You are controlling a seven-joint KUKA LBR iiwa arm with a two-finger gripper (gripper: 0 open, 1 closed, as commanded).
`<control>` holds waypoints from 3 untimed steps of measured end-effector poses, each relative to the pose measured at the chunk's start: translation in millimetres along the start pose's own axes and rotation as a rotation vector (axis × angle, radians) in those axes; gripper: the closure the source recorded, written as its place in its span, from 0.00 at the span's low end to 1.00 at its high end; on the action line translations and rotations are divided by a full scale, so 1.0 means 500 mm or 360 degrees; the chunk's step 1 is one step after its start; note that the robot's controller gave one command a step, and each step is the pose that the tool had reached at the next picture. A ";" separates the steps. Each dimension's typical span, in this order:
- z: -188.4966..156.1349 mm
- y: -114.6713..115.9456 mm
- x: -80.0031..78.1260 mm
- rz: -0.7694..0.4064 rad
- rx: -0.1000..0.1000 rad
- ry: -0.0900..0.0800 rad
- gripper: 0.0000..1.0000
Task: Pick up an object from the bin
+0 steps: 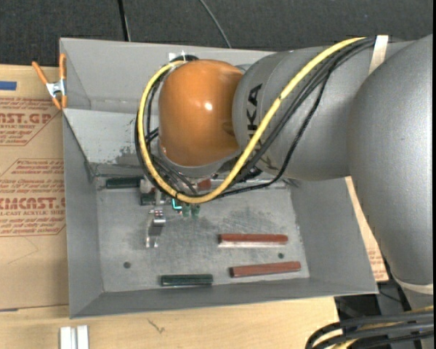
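Note:
My gripper (180, 203) sits low over the back middle of the bin floor, mostly covered from above, with a small green light on it. A small silvery metal piece (155, 229) shows just to its front left on the floor. I cannot tell whether that piece is a loose thing or part of a finger. A reddish-brown flat bar (252, 240) lies to the gripper's front right. A dark flat bar (123, 183) lies to its left by the back wall. Nothing shows between the fingers.
A second reddish-brown bar (266, 270) and a dark green bar (185, 281) lie near the front wall. The thick arm and its orange cover hang over the bin's back and right side. Bare floor shows at the left and front left.

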State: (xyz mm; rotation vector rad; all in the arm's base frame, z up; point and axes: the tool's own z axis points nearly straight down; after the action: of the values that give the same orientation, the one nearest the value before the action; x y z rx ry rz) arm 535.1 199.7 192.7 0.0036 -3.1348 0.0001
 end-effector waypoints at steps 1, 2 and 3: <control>-0.009 -0.002 -0.004 0.0002 -0.0002 -0.0012 0.00; 0.004 -0.015 -0.035 -0.0094 -0.0005 -0.0015 0.00; 0.067 -0.059 -0.086 -0.0385 0.0000 -0.0017 0.00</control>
State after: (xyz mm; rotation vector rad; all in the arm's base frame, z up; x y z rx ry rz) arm 577.8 170.4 159.1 0.3826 -3.1218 -0.0013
